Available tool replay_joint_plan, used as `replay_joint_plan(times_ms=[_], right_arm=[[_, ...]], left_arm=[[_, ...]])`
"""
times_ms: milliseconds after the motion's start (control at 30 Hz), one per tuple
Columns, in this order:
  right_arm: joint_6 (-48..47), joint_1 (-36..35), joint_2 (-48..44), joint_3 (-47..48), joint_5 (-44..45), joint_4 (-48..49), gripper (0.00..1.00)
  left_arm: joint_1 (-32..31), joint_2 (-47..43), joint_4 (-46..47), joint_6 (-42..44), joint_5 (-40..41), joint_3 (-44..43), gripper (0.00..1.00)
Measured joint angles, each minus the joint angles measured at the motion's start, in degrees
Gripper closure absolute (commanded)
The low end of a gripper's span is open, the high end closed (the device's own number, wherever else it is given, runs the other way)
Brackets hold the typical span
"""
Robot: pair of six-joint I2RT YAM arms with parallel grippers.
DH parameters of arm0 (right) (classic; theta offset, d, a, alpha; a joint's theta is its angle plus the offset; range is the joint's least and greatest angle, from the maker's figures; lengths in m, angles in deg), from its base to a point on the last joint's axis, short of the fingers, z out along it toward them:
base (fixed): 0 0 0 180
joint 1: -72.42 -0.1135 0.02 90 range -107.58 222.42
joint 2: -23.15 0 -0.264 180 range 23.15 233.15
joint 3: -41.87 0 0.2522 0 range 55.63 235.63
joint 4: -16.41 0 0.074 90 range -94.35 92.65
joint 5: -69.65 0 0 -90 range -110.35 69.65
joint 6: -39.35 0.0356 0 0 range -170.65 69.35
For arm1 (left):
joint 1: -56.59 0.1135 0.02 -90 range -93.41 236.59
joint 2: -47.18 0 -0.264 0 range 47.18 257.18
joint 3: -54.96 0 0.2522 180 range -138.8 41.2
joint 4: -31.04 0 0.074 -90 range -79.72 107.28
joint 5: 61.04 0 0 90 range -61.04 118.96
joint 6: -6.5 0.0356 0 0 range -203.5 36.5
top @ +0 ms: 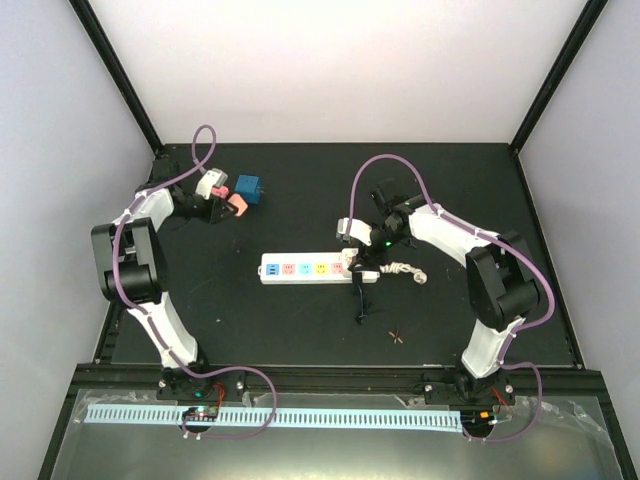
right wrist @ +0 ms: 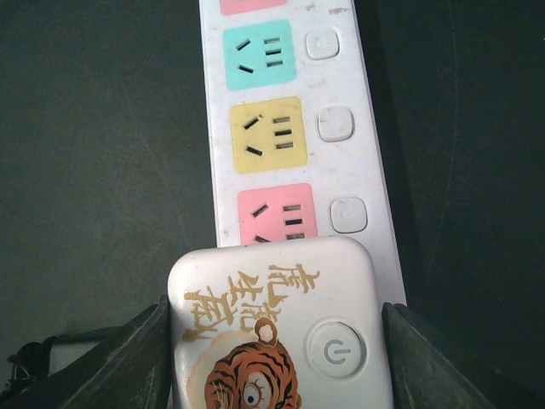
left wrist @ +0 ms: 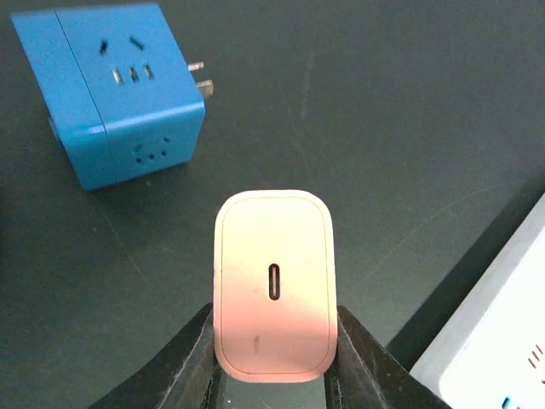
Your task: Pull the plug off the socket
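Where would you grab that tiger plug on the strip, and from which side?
Grip the plug by its two flat opposite sides, coming straight down from above: its base sits in the strip, so only the sides stand free. The right claw flanks them.

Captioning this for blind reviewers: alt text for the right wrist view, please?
A white plug printed with a tiger, gold characters and a power button sits clamped between the dark fingers of the right gripper. It covers the near end of a white power strip whose pink, yellow and green outlets run up the frame across a dark table.
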Motion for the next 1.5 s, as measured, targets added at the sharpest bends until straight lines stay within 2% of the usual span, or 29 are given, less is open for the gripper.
replay_joint_plan(times_ms=[267,667,800,933,1133,1367,1500], right_arm=[[0.5,-0.2,0.2,0.2,0.0,0.2,0.67],[0.7,-0.2,0.3,0.3,0.0,0.1,0.67],[0.7,-0.2,0.3,0.4,0.0,0.1,0.68],[1.3,-0.2,0.4,0.4,0.0,0.5,0.7],[2.2,-0.4,0.5,0.4,0.0,0.9,0.74],[3.6,-0.5,0.5,0.4,0.4,1.4,0.79],[5.4,-0.5,0.5,0.2,0.9,2.3,0.79]], left_arm=[[0.0,5.8,-2.6,-3.5,-0.2,-1.1,0.8],[0.0,13.3,-8.3,-6.0,-0.2,-8.5,0.73],[0.0,13.7,-8.5,-7.2,0.6,-8.5,0.65],[0.0,13.8,-8.5,-8.2,1.8,-9.0,0.51],[0.0,14.0,-8.2,-9.4,3.7,-9.4,0.4],[0.0,13.6,-5.8,-10.8,6.8,-8.5,0.3],[0.0,10.4,-3.3,-11.5,8.1,-5.0,0.28]])
